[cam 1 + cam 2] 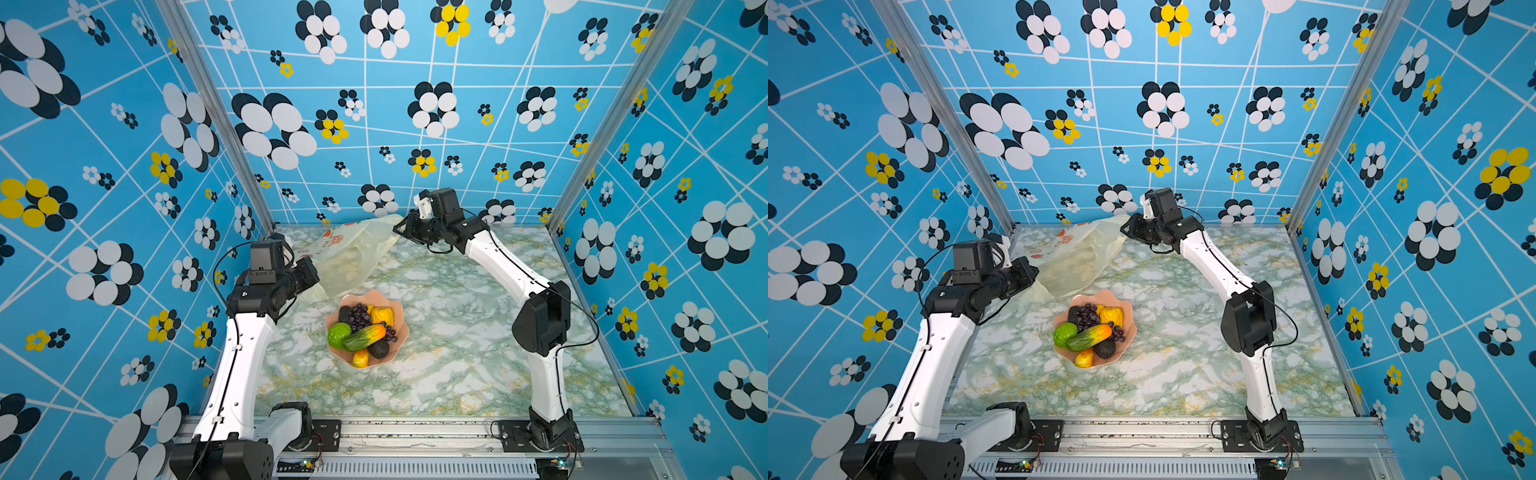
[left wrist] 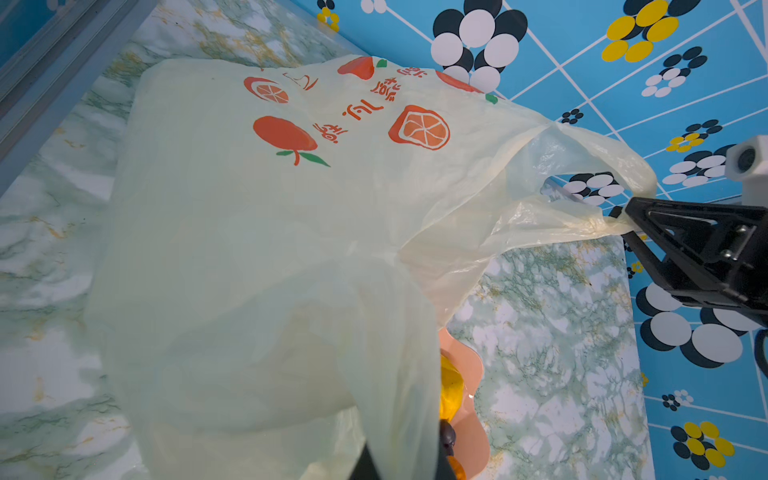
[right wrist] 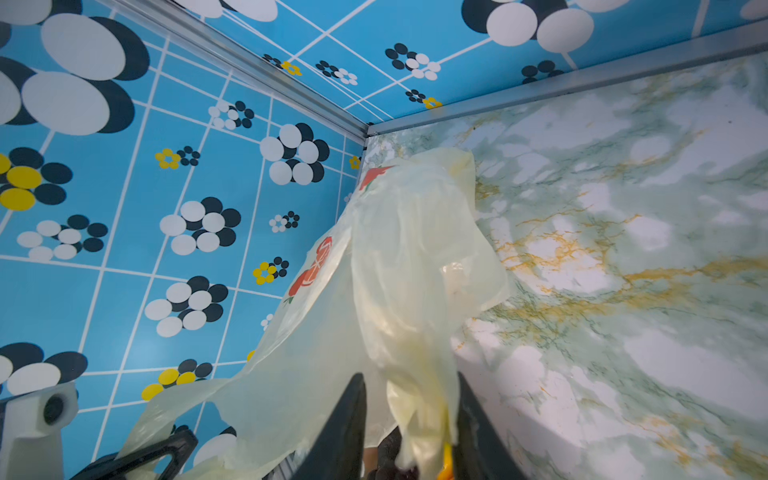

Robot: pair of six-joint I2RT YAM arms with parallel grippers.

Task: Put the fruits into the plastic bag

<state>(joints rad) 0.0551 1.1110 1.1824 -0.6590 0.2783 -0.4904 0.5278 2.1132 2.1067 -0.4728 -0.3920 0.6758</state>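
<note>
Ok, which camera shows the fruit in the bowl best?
The top views: both show the fruit uncovered in the bowl. The left wrist view catches only slivers of fruit beside the bag; the right wrist view only scraps behind it.

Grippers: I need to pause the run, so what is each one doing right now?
Left gripper: shut on the plastic bag.
Right gripper: shut on the bag's handle.

Fruits [image 1: 360, 332] heaped in pink bowl [image 1: 402, 322]; plastic bag [image 1: 353, 257] just behind, reaching from left gripper [image 1: 311, 270] to right gripper [image 1: 400, 229].
</note>
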